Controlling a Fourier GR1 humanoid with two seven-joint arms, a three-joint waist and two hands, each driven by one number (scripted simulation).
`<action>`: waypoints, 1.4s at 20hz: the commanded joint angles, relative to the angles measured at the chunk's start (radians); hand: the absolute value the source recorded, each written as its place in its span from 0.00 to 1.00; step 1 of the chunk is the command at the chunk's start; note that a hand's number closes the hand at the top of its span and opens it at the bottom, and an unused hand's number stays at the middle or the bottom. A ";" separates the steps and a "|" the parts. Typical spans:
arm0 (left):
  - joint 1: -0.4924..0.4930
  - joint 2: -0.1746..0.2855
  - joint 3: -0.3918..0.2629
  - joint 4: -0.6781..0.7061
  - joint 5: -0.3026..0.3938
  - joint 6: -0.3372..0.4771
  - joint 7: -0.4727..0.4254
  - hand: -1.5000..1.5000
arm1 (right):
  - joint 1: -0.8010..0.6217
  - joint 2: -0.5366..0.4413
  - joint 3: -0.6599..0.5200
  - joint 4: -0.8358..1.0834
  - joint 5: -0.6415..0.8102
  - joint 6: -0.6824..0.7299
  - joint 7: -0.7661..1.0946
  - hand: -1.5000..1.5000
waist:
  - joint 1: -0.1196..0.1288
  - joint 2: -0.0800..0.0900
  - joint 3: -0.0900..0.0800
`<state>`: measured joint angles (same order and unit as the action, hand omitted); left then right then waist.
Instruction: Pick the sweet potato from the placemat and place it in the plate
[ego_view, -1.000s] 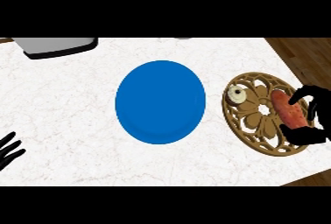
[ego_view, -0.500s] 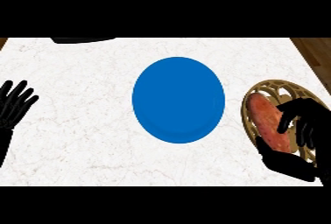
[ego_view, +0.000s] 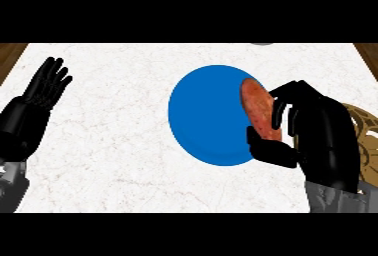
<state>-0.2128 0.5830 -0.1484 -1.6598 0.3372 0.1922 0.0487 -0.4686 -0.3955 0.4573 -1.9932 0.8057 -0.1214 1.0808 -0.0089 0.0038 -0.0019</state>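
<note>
White marble counter (ego_view: 111, 150) bears a blue plate (ego_view: 203, 120) and, seemingly, a brown placemat (ego_view: 369, 122).

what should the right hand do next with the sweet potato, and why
Probably carry it a little further left, toward the plate's middle, before lowering it. The right hand is curled round the sweet potato, which shows only over the right edge of the blue plate, close to the placemat; released here, it might land on the rim.

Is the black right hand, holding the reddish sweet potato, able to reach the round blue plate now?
Probably yes: the right hand holds the sweet potato over the blue plate; nothing lies between.
</note>
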 joint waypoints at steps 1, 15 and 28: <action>-0.076 -0.010 0.004 0.029 -0.002 -0.022 0.047 0.50 | -0.074 0.158 0.029 0.206 0.077 -0.043 0.067 1.00 | 0.019 0.001 0.001; -0.040 -0.077 0.005 -0.017 -0.068 -0.039 0.068 0.50 | -0.305 0.346 -0.180 0.943 0.060 -0.161 -0.253 1.00 | 0.042 0.001 0.003; -0.030 -0.140 0.020 0.086 -0.121 -0.082 -0.027 0.50 | -0.428 0.395 -0.340 1.242 -0.182 -0.560 -0.585 0.00 | 0.045 0.005 0.003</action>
<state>-0.2913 0.4622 -0.1186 -1.5622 0.2350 0.1109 0.0483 -0.8867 -0.0048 0.1494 -0.7896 0.6831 -0.5706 0.6087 0.0324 0.0096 0.0009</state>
